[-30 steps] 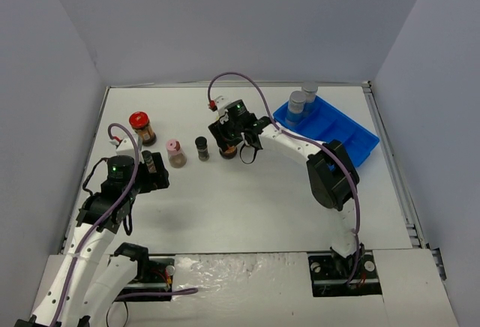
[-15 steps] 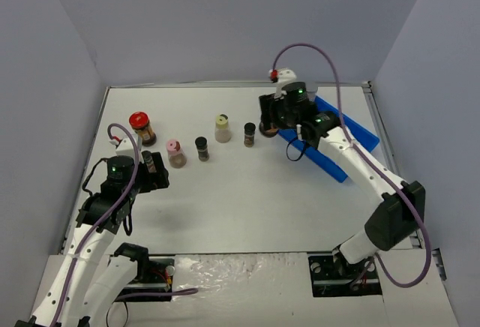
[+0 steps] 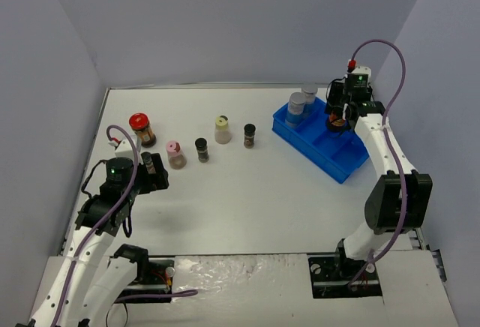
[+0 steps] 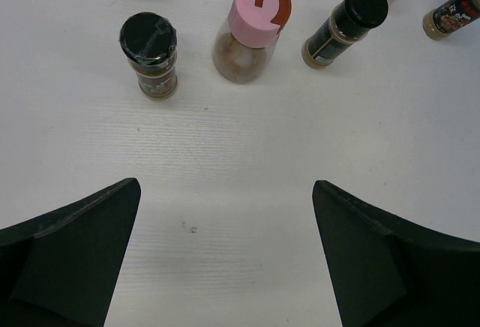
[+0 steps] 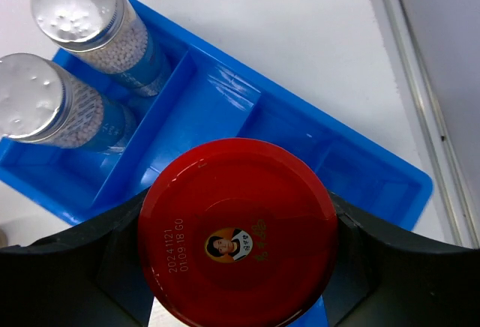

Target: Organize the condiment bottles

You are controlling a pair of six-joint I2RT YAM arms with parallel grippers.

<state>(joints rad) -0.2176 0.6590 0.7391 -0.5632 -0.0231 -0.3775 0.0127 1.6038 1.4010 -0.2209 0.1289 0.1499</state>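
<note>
We are mid-placement. The right gripper (image 3: 339, 119) is clamped on a red jar (image 5: 238, 241) and holds it over the middle of the tray (image 5: 360, 154) at the far right corner. The two grey jars (image 5: 45, 91) stand in the tray just beside it (whether the red jar's base touches the tray floor, we cannot tell).

The next move, as we judge it, is a straight descent into a free compartment, clear of the dividers and the grey jars, and only then a release.

The left gripper (image 4: 225, 192) hangs near the left edge, jaws wide and holding nothing, with a dark jar (image 4: 148, 53) just ahead. The second red jar (image 3: 139, 126), pink jar (image 4: 251, 31), cream jar (image 3: 222, 127) and two more dark jars (image 3: 201, 148) wait across the far left of the worktop.
</note>
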